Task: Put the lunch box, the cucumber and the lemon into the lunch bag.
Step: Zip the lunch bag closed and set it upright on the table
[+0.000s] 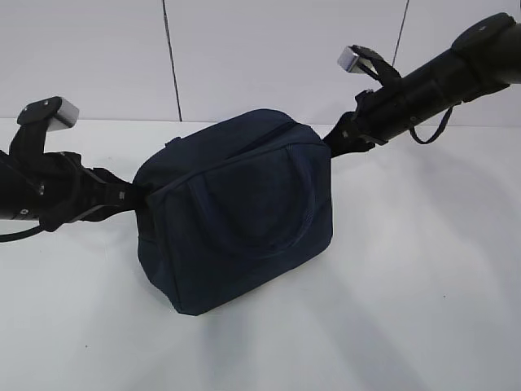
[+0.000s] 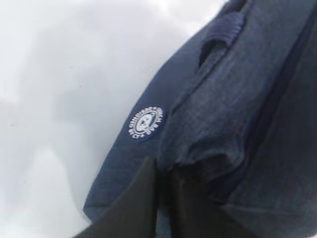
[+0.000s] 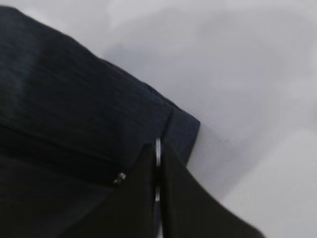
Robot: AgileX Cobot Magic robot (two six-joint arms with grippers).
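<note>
The bench (image 1: 423, 309) is a broad, smooth white surface with a soft sheen, backed by a pale panelled wall (image 1: 269, 49). In the middle of it sits the lunch bag (image 1: 240, 216), a boxy shape of dark navy woven fabric, its ribbed loop handle (image 1: 301, 199) lying flat against the near face. From the left, the left tool (image 2: 161, 171) has its dark, smooth fingers pressed together on a bunched fold of the bag's cloth at its left end. A little farther along that side is a small round embroidered badge (image 2: 145, 122) in white thread. From the far right, the right tool (image 3: 157, 163) is pinched tight on the cloth edge at the bag's right corner.
</note>
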